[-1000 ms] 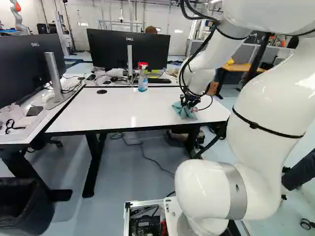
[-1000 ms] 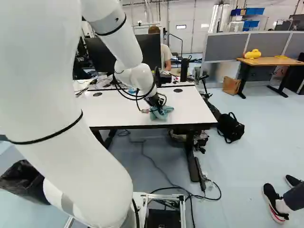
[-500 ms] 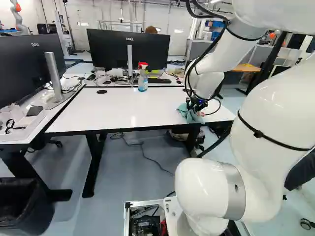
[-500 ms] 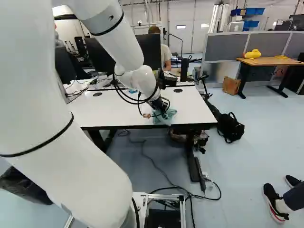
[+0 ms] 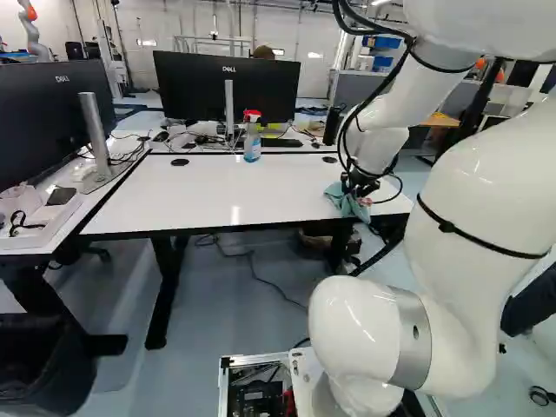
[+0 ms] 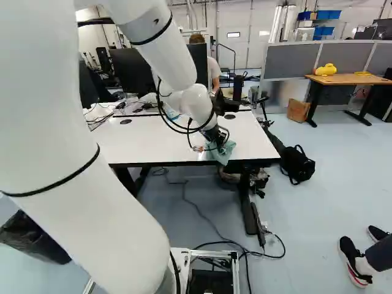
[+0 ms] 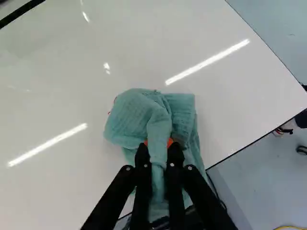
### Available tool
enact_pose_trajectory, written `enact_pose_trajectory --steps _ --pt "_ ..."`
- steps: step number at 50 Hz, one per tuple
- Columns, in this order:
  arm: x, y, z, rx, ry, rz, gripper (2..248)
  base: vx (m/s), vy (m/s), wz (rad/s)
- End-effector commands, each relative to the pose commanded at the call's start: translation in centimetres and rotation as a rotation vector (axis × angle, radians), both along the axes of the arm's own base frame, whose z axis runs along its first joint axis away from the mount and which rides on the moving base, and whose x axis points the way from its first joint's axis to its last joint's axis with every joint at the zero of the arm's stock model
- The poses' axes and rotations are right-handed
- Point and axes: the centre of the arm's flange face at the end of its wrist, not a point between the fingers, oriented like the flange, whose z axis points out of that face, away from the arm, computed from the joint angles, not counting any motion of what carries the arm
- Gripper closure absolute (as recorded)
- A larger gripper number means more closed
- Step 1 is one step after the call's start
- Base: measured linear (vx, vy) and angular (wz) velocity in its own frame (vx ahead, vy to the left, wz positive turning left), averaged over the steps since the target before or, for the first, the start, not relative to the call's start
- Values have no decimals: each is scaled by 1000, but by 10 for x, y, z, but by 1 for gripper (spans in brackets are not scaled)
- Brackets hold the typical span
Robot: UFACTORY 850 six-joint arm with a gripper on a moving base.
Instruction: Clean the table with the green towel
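My gripper (image 6: 218,139) is low over the right part of the white table (image 5: 243,191), close to its front edge. In the wrist view the gripper (image 7: 159,146) is shut on the green towel (image 7: 139,115), a bunched fold of it pinched between the orange pads. The rest of the towel spreads on the tabletop around and ahead of the fingers. In the right base view the towel (image 6: 222,153) reaches the table's front edge.
A spray bottle (image 5: 252,139) with a red head stands at the table's back, before a monitor (image 5: 228,87). Another monitor (image 5: 52,113) stands on the left desk. A black backpack (image 6: 297,164) lies on the floor right of the table.
The arm has moved to the right along the table, and the towel has slid with the gripper, still held. The base has stayed where it was.
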Motion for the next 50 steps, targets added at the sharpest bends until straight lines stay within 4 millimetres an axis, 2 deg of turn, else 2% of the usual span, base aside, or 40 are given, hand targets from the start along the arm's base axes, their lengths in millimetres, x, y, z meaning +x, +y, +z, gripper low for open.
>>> enact_pose_trajectory --steps 16,50 --pt "29 -11 0 -2 -5 1 213 0 0 0" --pt "91 -1 -1 -8 -22 64 213 0 0 0"
